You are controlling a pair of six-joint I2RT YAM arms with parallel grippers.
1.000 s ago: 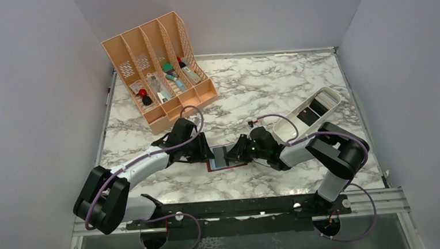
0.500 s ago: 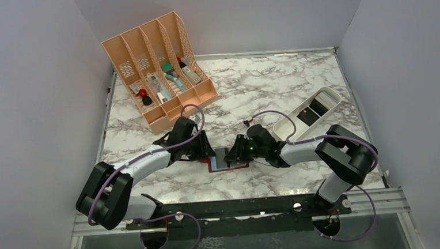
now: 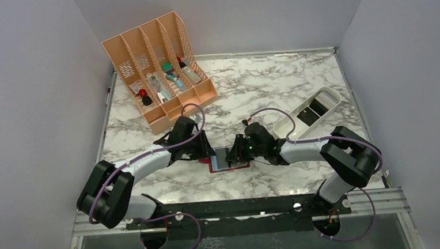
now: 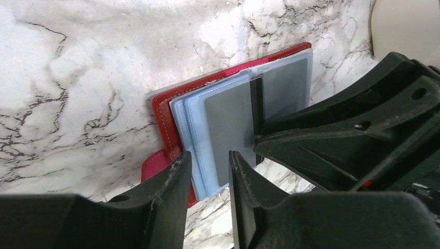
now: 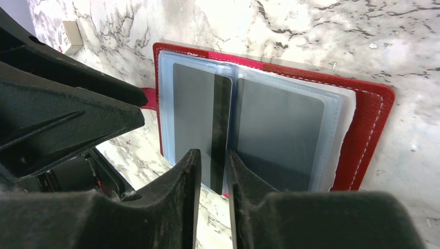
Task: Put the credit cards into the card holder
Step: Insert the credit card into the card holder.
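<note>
Card holder (image 5: 236, 98) lies opened flat on the marble surface (image 3: 261, 81), red cover down and clear pockets up, toward 6 o'clock of the surface's middle in the top view, between the two arms. A grey credit card (image 5: 193, 111) sits on the leaf at the holder's 9 o'clock side in the right wrist view. A dark stripe runs along its 3 o'clock edge beside the fold. I cannot tell how far it is seated in its pocket. A second grey card (image 5: 283, 129) shows through the clear pocket on the 3 o'clock leaf. A small red tab (image 5: 149, 98) pokes out from the holder's 9 o'clock edge.

In the top view the right gripper (image 5: 212, 155) comes in from the holder's 3 o'clock. Its jaws are almost closed, only a narrow slit between them, and nothing is clamped. The tips sit at the near end of the card's dark stripe, which shows through the slit.

The left gripper (image 4: 209, 158) reaches in from the holder's 9 o'clock. It too is nearly closed on nothing visible, and its tips sit over the near edge of the clear pockets, just beside the tab. The two grippers face each other closely across the holder.

A peach slotted organizer (image 3: 156, 65) with small items stands at 11 o'clock of the holder, well apart. A white oblong tray (image 3: 287, 133) lies at 2 o'clock, with dark flat rectangles (image 3: 320, 105) inside.
</note>
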